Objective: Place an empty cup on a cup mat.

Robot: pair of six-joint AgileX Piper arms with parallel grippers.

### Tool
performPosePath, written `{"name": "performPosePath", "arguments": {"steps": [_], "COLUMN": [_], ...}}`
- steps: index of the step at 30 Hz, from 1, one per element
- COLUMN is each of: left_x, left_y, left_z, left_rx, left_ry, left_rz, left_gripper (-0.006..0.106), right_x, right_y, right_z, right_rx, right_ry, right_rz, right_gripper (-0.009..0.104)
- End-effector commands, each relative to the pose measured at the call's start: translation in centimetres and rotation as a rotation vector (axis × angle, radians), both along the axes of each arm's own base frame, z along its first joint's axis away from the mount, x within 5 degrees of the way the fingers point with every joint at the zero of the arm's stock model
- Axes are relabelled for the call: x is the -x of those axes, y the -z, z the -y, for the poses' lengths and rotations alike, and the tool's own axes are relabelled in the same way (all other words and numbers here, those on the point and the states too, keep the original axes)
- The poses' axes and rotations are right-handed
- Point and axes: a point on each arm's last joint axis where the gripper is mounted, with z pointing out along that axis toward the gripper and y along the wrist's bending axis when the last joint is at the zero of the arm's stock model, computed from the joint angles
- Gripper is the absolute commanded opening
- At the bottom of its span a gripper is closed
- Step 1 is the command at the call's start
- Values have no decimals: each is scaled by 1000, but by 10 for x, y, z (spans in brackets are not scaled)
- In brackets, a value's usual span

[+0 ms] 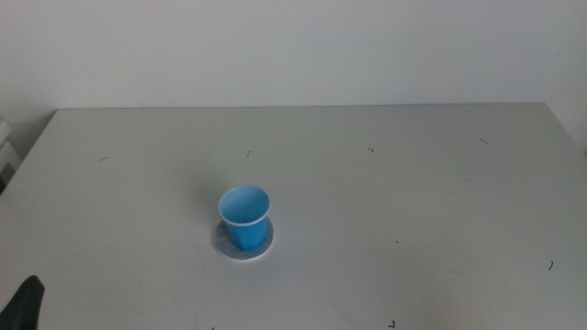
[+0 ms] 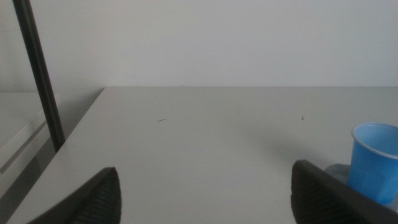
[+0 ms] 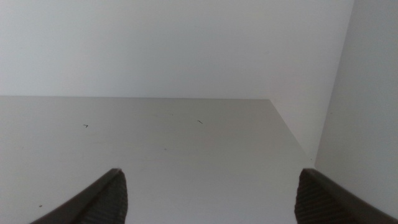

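On the table (image 1: 413,202), left of centre, the blue paper cup (image 1: 244,216) stands upright on the grey cup mat (image 1: 223,243), looking placed. The left gripper (image 2: 205,196) is raised at the near left corner, jaws spread and empty, likely parked. The right gripper (image 3: 211,199), out of the middle view, is likewise spread and holding nothing.

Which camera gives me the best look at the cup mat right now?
The middle view: the cup mat shows around the base of the cup. The left wrist view shows only a sliver beside the cup; the right wrist view shows none.
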Motion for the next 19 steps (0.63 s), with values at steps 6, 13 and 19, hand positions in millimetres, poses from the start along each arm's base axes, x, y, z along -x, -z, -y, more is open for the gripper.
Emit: {"name": "performPosePath", "arguments": {"steps": [6,13,19], "left_x": [2,5,6], "left_y": [-10,-12,-13], "left_z": [1,1,1], "left_rx": [24,25,26], "left_ry": [9,10,10], "left_rz": [101,141,157], "left_gripper": [105,105,105], "right_x": [2,2,2], "right_y": [-12,-12,-12], "right_z": [0,0,0], "right_rx": [23,23,23], "right_ry": [-4,-4,-4], "right_rz": [108,108,108], "right_gripper": [94,94,94]}}
